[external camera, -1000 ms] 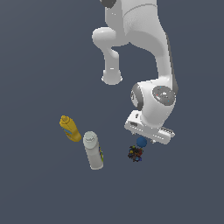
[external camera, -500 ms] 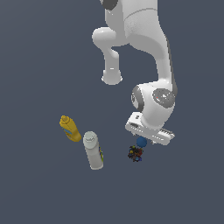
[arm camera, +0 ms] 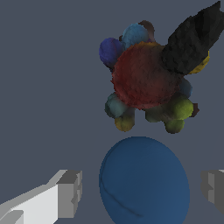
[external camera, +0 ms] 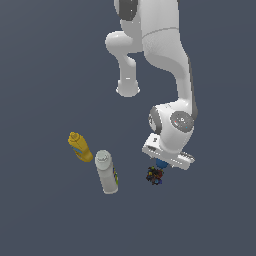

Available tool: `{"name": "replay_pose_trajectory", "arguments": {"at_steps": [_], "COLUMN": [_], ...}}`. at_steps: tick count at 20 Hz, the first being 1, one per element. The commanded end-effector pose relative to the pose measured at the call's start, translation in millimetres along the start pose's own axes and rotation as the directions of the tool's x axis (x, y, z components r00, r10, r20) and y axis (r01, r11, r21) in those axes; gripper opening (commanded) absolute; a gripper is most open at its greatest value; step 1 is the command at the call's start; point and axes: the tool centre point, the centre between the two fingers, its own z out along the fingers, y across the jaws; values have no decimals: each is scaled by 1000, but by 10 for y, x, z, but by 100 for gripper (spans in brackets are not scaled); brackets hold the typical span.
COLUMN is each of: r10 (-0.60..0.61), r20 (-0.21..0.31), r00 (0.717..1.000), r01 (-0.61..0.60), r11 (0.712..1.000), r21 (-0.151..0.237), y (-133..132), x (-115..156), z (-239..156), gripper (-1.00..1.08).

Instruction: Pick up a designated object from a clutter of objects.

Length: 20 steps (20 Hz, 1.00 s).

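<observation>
While the white arm reaches down over the dark grey floor (external camera: 45, 60), its gripper (arm camera: 142, 188) stands spread wide, the smooth round blue ball (arm camera: 144, 181) sitting between the two grey fingertips (arm camera: 70, 194). In the wrist view a strip of bare floor shows on each side of the ball, so neither fingertip touches it and nothing is clamped. In the exterior view the gripper (external camera: 161, 165) is mostly hidden under the white hand body, and only a sliver of the blue ball (external camera: 161, 163) peeps out beneath it.

Just beyond the ball, on the side away from the hand, lies the small dark clump of many coloured lumps (arm camera: 146, 81), red at its middle with blue, teal and olive knobs and a black jagged piece; a narrow gap parts it from the ball. In the exterior view this clump (external camera: 154, 175) sits just below the hand.

Well apart, toward the exterior view's left, lie the larger white bottle with a white cap (external camera: 107, 171) and, just beside it, the yellow bottle (external camera: 80, 146).
</observation>
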Motion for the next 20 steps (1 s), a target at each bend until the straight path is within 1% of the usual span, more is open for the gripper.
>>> {"name": "replay_pose_trajectory", "arguments": {"at_steps": [1,3,4,15,20], "r10": [0,1,1,0,0], "r20": [-1,-1,-1,-1,-1], "r00": [1000,1000,1000,1000,1000], "r01": [0,-1,-1,0,0], "r11": [1000,1000,1000,1000,1000], "r21": [1,1,1,2,2], "y": [-7,-8,-8,-13,31], "x": [7,11,11,9,43], "z": [50,57,57,50,-49], "gripper": [100,100,-100,-100,-100]}}
